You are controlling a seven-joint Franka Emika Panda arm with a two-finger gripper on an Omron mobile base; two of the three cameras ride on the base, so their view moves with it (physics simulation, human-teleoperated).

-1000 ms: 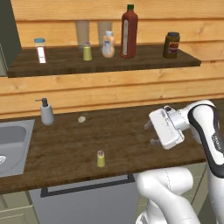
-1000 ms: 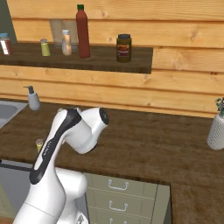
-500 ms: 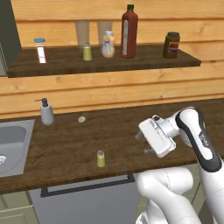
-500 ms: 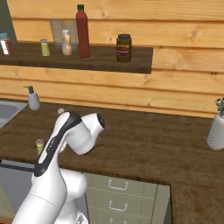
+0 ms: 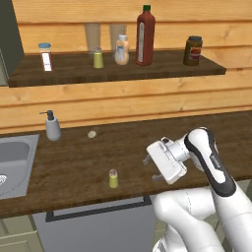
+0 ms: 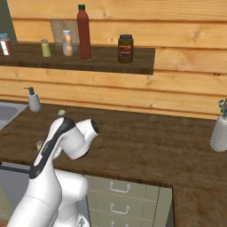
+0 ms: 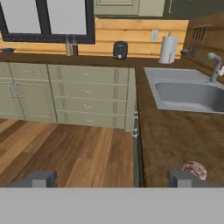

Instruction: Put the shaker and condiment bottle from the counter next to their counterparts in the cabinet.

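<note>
The pincer point(image 5: 149, 168) is held above the front part of the bench point(image 5: 123, 152), turned sideways toward the sink end, with its jaws spread wide and nothing between them. The shaker point(image 5: 113, 178) is seen standing upright near the front edge of the bench, a little to the sink side of the pincer and apart from it; in the right base view only a sliver of it point(image 6: 39, 145) is seen past the arm, and in the hand view its cap point(image 7: 194, 170) is glimpsed just beside one finger tip. Open wood is left all around the shaker, so room is given on every side of it. Toward the back edge a small pale round thing point(image 5: 91, 134) lies alone, and a grey soap dispenser point(image 5: 52, 127) stands near the sink point(image 5: 15, 160) at the end of the bench. At the opposite end a white vase point(image 6: 219, 132) is placed, well apart from everything else. On the cabinet point(image 5: 118, 69) shelf above, the second shaker point(image 5: 98, 58) is lined up with a peach bottle point(image 5: 122, 49), the condiment bottle point(image 5: 145, 35) and a dark-brown jar point(image 5: 193, 50), while a small blue-capped jar point(image 5: 45, 56) stands toward the shelf's far end. Bare shelf board is left between the blue-capped jar and the second shaker, and at the front edge of the shelf.
</note>
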